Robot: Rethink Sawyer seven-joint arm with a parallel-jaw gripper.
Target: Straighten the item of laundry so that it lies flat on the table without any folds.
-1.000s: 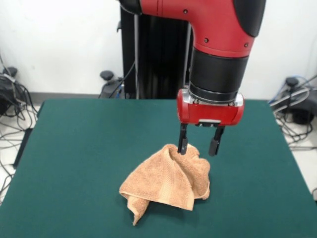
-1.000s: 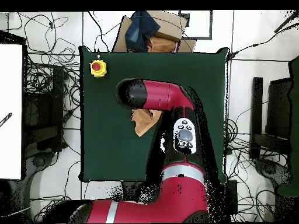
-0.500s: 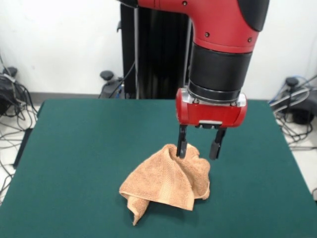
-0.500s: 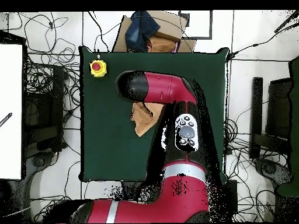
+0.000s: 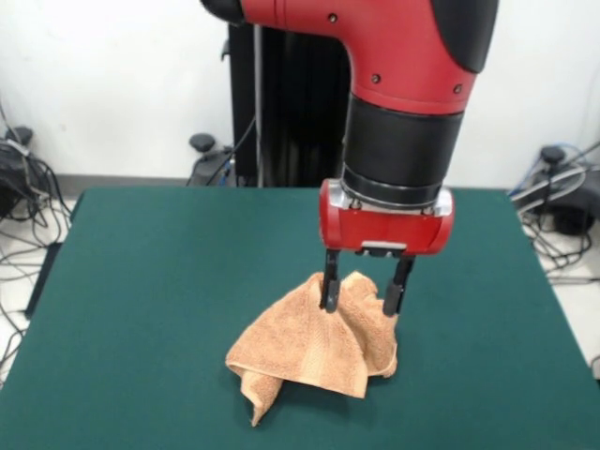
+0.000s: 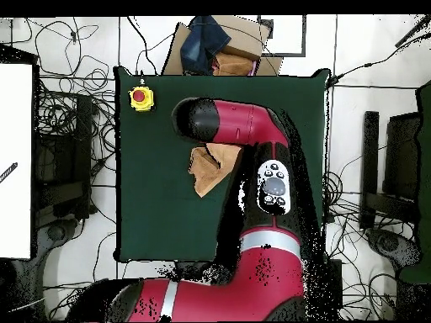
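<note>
No text, label, brand, number or sign can be read in either view. The red and black robot arm [image 5: 403, 84] shows only bare screw heads on its shell in the front view. In the overhead view, its grey oval control panel [image 6: 274, 187] carries small round buttons, but any marks on them are too small to make out. The yellow box with a round red button [image 6: 141, 97], near a corner of the dark green felt-topped table [image 6: 160, 210], shows no legible lettering either.
</note>
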